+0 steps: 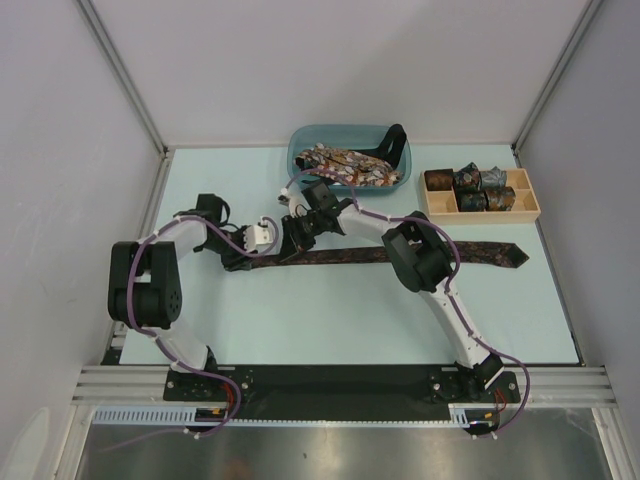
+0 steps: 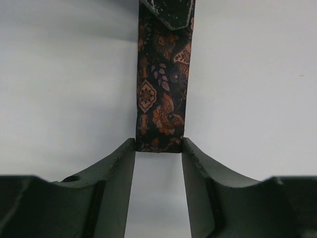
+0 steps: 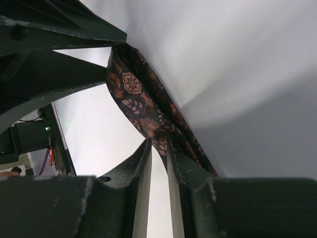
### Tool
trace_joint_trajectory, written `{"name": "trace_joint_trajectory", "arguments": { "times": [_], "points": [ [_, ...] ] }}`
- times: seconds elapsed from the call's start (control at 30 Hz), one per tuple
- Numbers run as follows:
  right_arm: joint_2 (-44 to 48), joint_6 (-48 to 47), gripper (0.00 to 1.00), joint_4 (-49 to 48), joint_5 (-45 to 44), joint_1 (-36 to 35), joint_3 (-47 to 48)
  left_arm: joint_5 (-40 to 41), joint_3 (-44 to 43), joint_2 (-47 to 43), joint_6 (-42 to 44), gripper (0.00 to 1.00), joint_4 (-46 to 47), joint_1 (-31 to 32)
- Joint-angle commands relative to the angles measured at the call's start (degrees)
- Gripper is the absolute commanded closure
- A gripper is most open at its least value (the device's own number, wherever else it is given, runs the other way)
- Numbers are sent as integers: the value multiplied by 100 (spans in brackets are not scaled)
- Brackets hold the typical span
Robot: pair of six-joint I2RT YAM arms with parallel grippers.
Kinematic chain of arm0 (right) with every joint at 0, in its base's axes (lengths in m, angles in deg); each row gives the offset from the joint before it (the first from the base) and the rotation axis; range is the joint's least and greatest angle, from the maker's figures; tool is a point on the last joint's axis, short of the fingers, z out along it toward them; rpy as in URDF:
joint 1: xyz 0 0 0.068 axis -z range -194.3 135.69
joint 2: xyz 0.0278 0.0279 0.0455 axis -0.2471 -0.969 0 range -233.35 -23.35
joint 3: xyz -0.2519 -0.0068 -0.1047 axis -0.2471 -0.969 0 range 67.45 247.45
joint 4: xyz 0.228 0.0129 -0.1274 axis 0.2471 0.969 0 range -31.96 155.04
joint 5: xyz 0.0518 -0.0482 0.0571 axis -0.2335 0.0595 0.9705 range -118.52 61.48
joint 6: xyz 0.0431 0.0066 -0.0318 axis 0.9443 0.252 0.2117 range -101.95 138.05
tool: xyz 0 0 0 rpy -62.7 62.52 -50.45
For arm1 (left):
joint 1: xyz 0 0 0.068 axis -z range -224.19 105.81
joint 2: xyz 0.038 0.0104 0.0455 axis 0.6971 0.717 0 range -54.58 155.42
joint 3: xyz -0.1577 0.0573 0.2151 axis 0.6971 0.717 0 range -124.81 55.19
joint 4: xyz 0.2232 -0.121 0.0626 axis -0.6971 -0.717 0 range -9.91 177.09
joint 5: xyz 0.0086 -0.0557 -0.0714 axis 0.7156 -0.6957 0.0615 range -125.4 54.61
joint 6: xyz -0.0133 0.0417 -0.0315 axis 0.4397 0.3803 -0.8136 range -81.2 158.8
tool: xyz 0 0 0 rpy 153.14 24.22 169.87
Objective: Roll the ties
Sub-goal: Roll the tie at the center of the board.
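A dark brown tie (image 1: 490, 253) with an orange paisley print lies stretched across the table from left to right. Its narrow end (image 2: 161, 99) sits between the tips of my left gripper (image 2: 158, 148), which press against both of its edges. My right gripper (image 3: 159, 146) is shut on the same tie (image 3: 143, 109) a short way along, pinching a raised fold of it. In the top view the two grippers meet at the tie's left end, left gripper (image 1: 272, 245) and right gripper (image 1: 298, 238). Several rolled ties (image 1: 468, 180) fill a wooden tray (image 1: 530, 205).
A blue bin (image 1: 300, 140) at the back holds a heap of loose printed ties (image 1: 345, 165). The wooden tray stands at the back right. White walls close the table in on the left, back and right. The right arm's elbow (image 1: 418, 255) hangs over the tie's middle.
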Motion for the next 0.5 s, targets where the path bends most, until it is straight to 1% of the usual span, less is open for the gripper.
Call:
{"name": "trace_joint_trajectory", "arguments": {
  "times": [0.0,0.3,0.47],
  "points": [
    [-124,16,77,-125,-85,-16,1,-253,-312,-110,138,53,-159,32],
    [-71,16,78,-55,-50,45,115,-368,-655,-136,68,60,-458,252],
    [78,7,77,-37,29,72,133,-447,-901,-128,-134,62,-581,585]
  ]
}}
